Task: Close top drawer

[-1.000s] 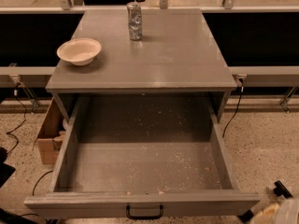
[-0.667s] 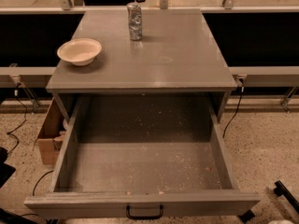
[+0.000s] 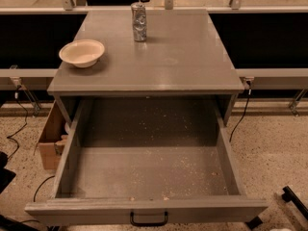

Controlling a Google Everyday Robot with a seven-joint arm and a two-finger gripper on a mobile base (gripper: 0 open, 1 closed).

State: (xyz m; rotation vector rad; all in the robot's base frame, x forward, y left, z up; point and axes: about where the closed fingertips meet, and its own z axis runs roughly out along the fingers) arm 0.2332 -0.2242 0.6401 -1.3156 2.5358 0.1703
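The top drawer [image 3: 149,177] is pulled far out of the grey cabinet toward me. Its inner floor is bare and speckled with crumbs. Its flat grey front [image 3: 144,211] runs along the bottom of the view, with a small black handle [image 3: 148,219] at its centre. A black bar shows at the bottom right edge, to the right of the drawer's front corner and apart from it. The two lower drawers are hidden under the open one.
On the cabinet top [image 3: 183,57] stand a cream bowl [image 3: 82,52] at the left and a crushed silver can [image 3: 139,21] at the back. A cardboard box [image 3: 50,138] sits on the floor left of the cabinet. Cables trail on both sides.
My gripper has dropped lower and further right at the bottom right corner, so it no longer shows. The drawer, bowl and can have not moved.
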